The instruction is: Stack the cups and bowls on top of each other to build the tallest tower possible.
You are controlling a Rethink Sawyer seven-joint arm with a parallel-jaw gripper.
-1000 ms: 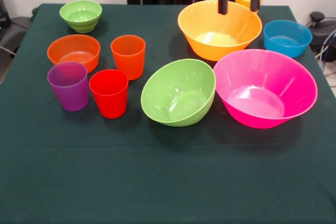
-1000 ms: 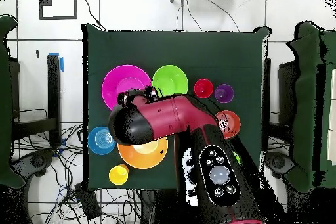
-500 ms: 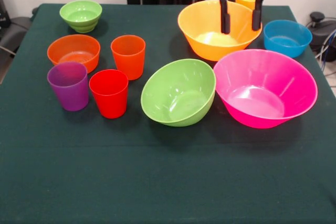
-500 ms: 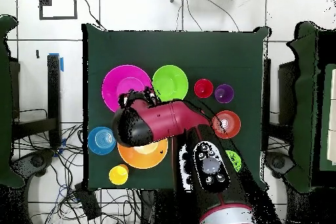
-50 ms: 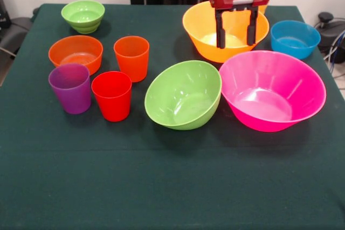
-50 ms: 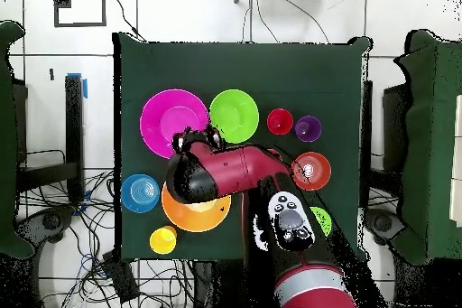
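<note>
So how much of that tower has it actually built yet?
None yet. Every piece sits apart on the table; nothing is stacked. The gripper hangs open and empty over where the large pink and green bowls meet. All stacking remains: the other bowls, plus the purple cup, red cup, orange cup and yellow cup.

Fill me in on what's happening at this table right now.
The robot's hand hangs open and empty over where the pink and medium green bowls meet, its fingers dipping in front of the large yellow-orange bowl's inside. Nothing is stacked yet: the pink bowl, medium green bowl, blue bowl, small orange bowl, small green bowl and the purple, red and orange cups all stand separately on the table.
</note>
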